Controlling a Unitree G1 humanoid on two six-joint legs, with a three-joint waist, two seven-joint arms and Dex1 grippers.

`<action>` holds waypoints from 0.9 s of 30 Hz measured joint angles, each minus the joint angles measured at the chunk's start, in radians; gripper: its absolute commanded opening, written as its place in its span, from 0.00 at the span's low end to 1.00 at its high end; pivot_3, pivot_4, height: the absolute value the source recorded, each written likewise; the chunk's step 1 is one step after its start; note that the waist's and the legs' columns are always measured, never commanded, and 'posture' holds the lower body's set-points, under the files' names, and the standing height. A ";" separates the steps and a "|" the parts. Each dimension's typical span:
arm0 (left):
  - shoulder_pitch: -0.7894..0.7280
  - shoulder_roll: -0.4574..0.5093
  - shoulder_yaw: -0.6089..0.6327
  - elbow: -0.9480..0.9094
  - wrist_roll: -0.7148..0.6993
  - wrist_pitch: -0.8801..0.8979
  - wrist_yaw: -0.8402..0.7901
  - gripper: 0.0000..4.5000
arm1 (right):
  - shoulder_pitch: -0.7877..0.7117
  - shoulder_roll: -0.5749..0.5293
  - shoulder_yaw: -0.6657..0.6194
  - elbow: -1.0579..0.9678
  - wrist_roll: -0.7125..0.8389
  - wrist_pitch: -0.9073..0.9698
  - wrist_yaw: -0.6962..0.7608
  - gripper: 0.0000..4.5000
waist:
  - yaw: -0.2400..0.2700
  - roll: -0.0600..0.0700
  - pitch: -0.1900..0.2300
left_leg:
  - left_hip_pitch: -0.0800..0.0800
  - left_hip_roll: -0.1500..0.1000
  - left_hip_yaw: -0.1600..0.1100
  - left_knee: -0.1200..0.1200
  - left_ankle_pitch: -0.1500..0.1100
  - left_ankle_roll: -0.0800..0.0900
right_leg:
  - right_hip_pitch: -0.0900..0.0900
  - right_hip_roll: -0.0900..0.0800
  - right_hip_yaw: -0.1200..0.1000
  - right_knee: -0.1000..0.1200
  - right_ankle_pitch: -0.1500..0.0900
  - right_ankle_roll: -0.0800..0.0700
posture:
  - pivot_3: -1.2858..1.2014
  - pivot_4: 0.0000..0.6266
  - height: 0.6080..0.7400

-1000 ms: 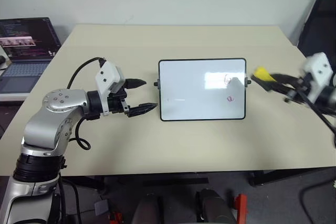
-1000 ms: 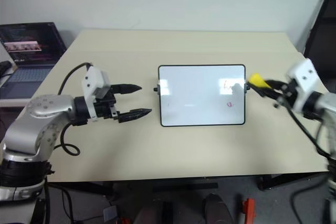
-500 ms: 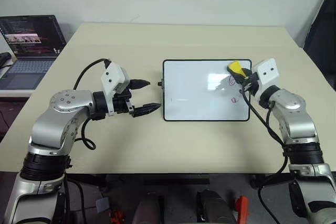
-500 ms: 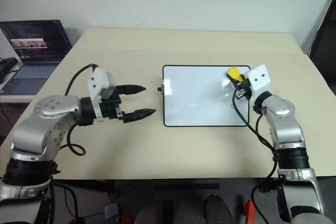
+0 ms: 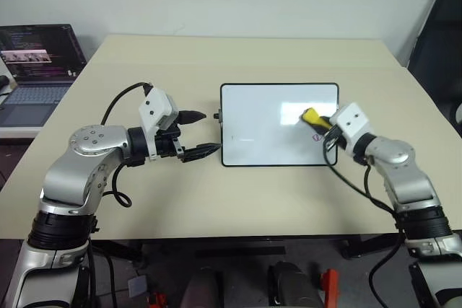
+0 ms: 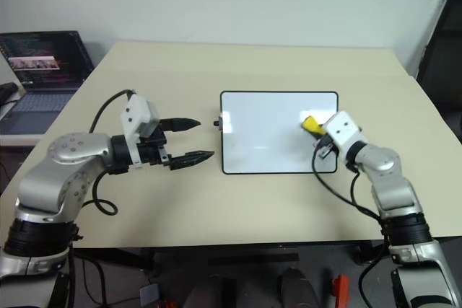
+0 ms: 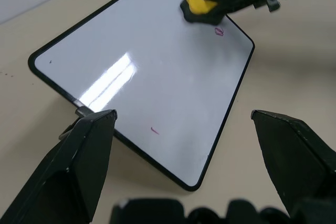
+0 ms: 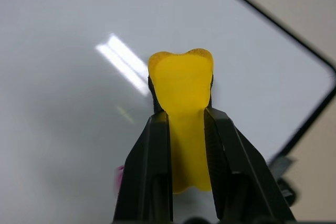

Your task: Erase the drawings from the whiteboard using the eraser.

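From the head, left eye: the whiteboard [image 5: 279,125] lies flat in the middle of the beige counter [image 5: 238,200], long side across. The right pincer [image 5: 323,120] reaches over the board's right end, clamped on the yellow eraser [image 5: 312,116], which sits on or just above the white surface near the right edge. A small pink mark, one of the drawings [image 5: 316,135], shows just near of the eraser, untouched. The left pincer [image 5: 200,133] hovers off the board's left edge, its two black fingers apart and holding nothing. A laptop [image 5: 35,70] stands at the far left.

The right eye gives the same layout; there the mark is hidden behind the right wrist.

Left wrist view: the board runs away from the spread fingers, the eraser [image 7: 201,8] is at the far right corner region with the pink loop [image 7: 219,32] just beside it, and a faint short stroke [image 7: 154,130] lies on the left part of the board.

Right wrist view: the eraser [image 8: 181,98] is squeezed between the two fingers, pointing over the glossy surface; a bit of pink [image 8: 119,177] peeks by one finger. Whether the eraser actually presses the board I can't quite tell.

It looks like the wiping step is underway on the right side. Next, I'd judge, the eraser needs drawing nearward over that pink loop with firm contact, then across to the faint stroke at left.
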 measured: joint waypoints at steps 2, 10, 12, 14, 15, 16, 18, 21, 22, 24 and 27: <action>0.000 0.000 0.000 0.000 0.000 0.000 0.000 1.00 | -0.009 0.010 0.002 0.009 -0.010 0.001 -0.020 0.11 | -0.002 0.000 0.000 | 0.000 0.000 0.000 0.000 0.001 0.001 | 0.000 0.001 0.000 0.000 0.001 0.000 | 0.52 0.24 1.00; -0.003 -0.006 0.000 0.001 0.002 -0.001 0.000 1.00 | -0.151 0.017 -0.055 0.152 -0.074 -0.010 -0.216 0.10 | 0.002 0.000 0.000 | -0.001 0.000 0.000 0.000 0.004 0.003 | -0.001 0.001 0.001 -0.001 0.006 0.000 | 0.52 0.24 1.00; -0.003 -0.007 0.000 0.002 0.002 -0.001 0.000 1.00 | -0.158 0.018 -0.061 0.159 -0.074 -0.013 -0.234 0.10 | 0.002 0.000 0.000 | -0.002 0.000 0.000 0.000 0.004 0.003 | -0.001 0.001 0.001 -0.002 0.005 0.000 | 0.52 0.24 1.00; -0.004 -0.007 -0.001 0.002 0.004 -0.001 0.000 1.00 | -0.153 0.019 -0.060 0.153 -0.074 -0.015 -0.227 0.10 | 0.002 0.000 0.000 | -0.002 0.000 0.001 0.000 0.004 0.003 | -0.002 0.001 0.001 -0.002 0.005 0.000 | 0.52 0.24 1.00; -0.005 -0.008 -0.001 0.002 0.004 -0.001 0.000 1.00 | -0.137 0.019 -0.059 0.134 -0.071 -0.016 -0.213 0.10 | 0.003 0.000 0.000 | -0.003 0.000 0.001 0.000 0.004 0.003 | -0.001 0.001 0.001 -0.003 0.005 0.000 | 0.52 0.24 1.00; -0.006 -0.008 -0.001 0.002 0.004 -0.001 0.000 1.00 | -0.119 0.019 -0.054 0.111 -0.068 -0.016 -0.191 0.10 | 0.003 0.000 0.000 | -0.003 0.000 0.000 -0.001 0.004 0.003 | -0.002 0.001 0.001 -0.003 0.005 0.000 | 0.52 0.24 1.00; -0.008 -0.008 -0.002 0.003 0.006 -0.001 -0.001 1.00 | -0.082 0.025 -0.035 0.066 -0.055 -0.006 -0.143 0.10 | 0.000 0.000 0.000 | -0.002 0.000 0.001 -0.001 0.004 0.003 | -0.002 0.001 0.001 -0.003 0.005 0.000 | 0.52 0.24 1.00; -0.011 -0.009 -0.006 0.003 0.007 -0.001 -0.001 1.00 | -0.027 0.027 0.007 -0.015 -0.022 0.032 -0.053 0.09 | -0.003 0.001 0.001 | -0.002 0.001 0.001 -0.001 0.004 0.003 | -0.002 0.002 0.001 -0.002 0.005 -0.001 | 0.52 0.24 1.00; -0.011 -0.010 -0.007 0.003 0.007 -0.001 -0.001 1.00 | -0.022 0.028 0.011 -0.025 -0.017 0.042 -0.041 0.09 | -0.002 0.001 0.001 | -0.002 0.001 0.001 -0.001 0.004 0.003 | -0.002 0.002 0.001 -0.002 0.005 -0.001 | 0.52 0.24 1.00; -0.011 -0.012 -0.008 0.004 0.008 -0.001 -0.001 1.00 | -0.022 0.028 -0.007 -0.033 0.004 0.064 -0.038 0.09 | 0.001 0.001 0.001 | -0.003 0.001 0.000 -0.001 0.004 0.003 | -0.002 0.002 0.001 -0.002 0.005 -0.001 | 0.52 0.24 1.00; -0.013 -0.014 -0.008 0.006 0.010 -0.002 -0.002 1.00 | -0.033 -0.012 -0.090 -0.049 0.061 0.104 -0.026 0.09 | 0.005 0.004 0.003 | -0.004 0.000 0.001 -0.001 0.004 0.003 | -0.003 0.001 0.001 -0.003 0.005 0.000 | 0.52 0.24 1.00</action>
